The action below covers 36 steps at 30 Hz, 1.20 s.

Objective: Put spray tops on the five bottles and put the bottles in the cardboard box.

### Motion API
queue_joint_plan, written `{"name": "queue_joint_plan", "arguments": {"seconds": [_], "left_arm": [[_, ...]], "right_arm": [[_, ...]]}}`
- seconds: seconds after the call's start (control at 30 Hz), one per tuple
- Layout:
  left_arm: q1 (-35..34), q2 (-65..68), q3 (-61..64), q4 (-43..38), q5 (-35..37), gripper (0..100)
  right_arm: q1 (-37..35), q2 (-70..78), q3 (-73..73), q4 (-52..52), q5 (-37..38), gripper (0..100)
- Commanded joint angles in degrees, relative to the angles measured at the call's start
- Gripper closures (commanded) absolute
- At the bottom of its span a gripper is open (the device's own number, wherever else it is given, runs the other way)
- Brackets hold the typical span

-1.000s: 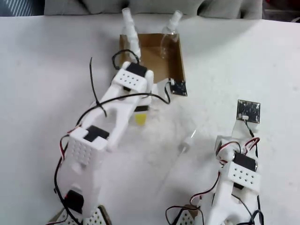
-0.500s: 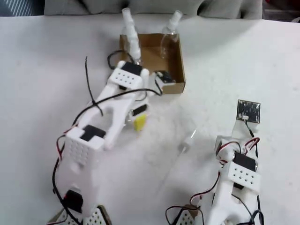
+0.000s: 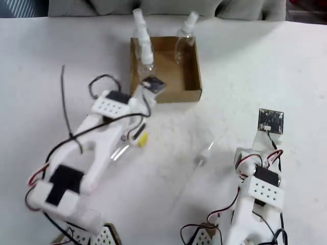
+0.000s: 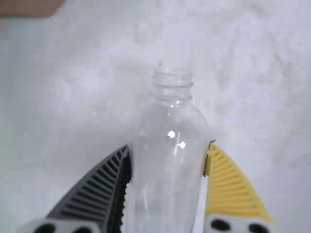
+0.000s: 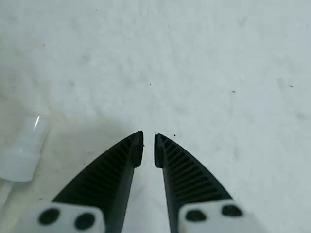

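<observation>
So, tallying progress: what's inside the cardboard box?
Four spray-topped bottles stand in it: three in a row down the left side, one at the far right. The left arm's camera board covers the near-left corner.

Glossy clear-plastic bottle (image 4: 167,155) — matt cardboard box (image 3: 176,96)

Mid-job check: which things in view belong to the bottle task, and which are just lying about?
Job:
- uncapped bottle, held in the left gripper
- loose spray top on the table
- four capped bottles standing in the cardboard box

Lying about:
- grey cushions behind the table
</observation>
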Motion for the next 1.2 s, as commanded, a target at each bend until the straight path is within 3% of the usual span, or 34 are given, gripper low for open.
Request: {"name": "queue_joint_plan", "arguments": {"seconds": [0.0, 0.27, 0.5, 0.97, 1.17], "left_arm": [[-4.18, -10.24, 8.35, -7.38, 8.62, 86], [-9.45, -16.92, 18.55, -9.67, 26.64, 85], [-11.3, -19.38, 19.69, -9.23, 27.34, 61], [-12.18, -21.32, 18.2, -7.74, 23.74, 66], [-11.21, -16.84, 7.91, 2.29, 23.74, 66]], "right_arm": [[-0.31, -0.48, -1.14, -0.75, 0.7, 98.1], [-0.4, -0.48, -1.14, -0.48, 0.7, 98.1], [-0.4, -0.48, -1.14, -0.4, 0.7, 98.1], [-0.4, -0.92, -0.44, -0.48, 0.7, 98.1], [-0.48, -0.92, -0.35, -0.48, 0.7, 98.1]]}}
